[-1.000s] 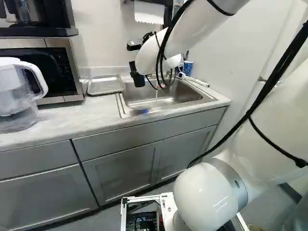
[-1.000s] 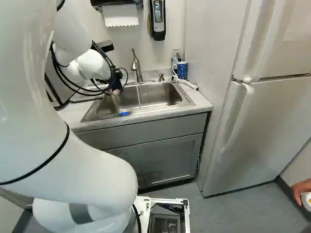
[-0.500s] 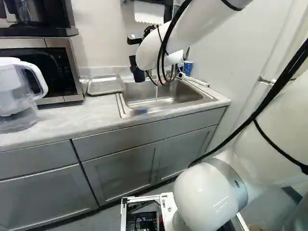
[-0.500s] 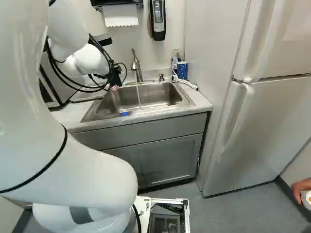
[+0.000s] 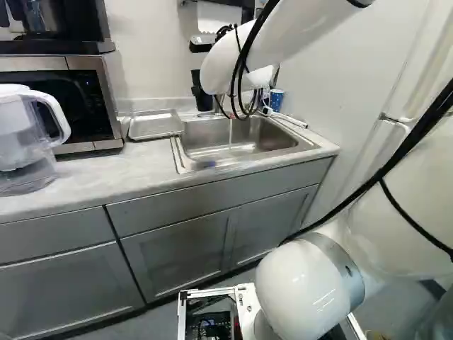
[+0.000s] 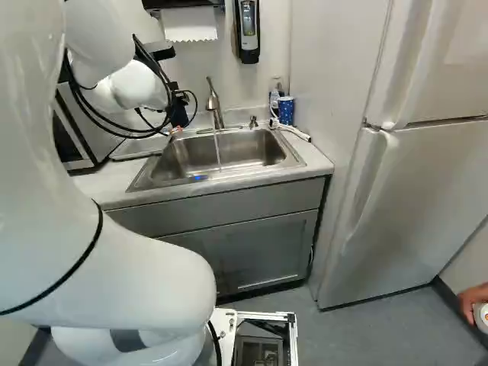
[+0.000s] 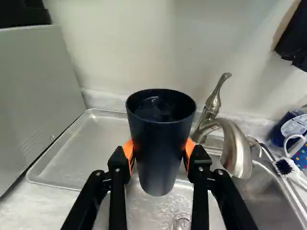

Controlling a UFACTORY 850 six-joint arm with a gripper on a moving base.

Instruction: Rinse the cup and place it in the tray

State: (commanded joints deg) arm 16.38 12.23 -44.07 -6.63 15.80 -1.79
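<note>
In the left base view my gripper (image 5: 204,97) is mostly hidden behind the arm's end. It holds a dark navy cup (image 5: 198,83) up near the back wall. The wrist view shows the gripper (image 7: 159,154) shut on the cup (image 7: 160,139), an orange pad against either side. The cup is upright with its mouth up, and something glints inside. The metal tray (image 7: 72,158) lies on the counter beside the sink, beyond the cup and to one side. On the cup's other side is the faucet (image 7: 237,151). Water runs from it into the sink (image 6: 229,151).
A microwave (image 5: 106,99) stands beside the tray, with a clear pitcher (image 5: 25,142) nearer on the counter. A blue dotted cup (image 6: 286,110) and a white brush are past the sink. A soap dispenser (image 6: 248,30) hangs above; a refrigerator (image 6: 427,175) stands beyond.
The cup has risen with my gripper, still held. In the right base view the arm has shifted left, away from the faucet. The base has not moved.
</note>
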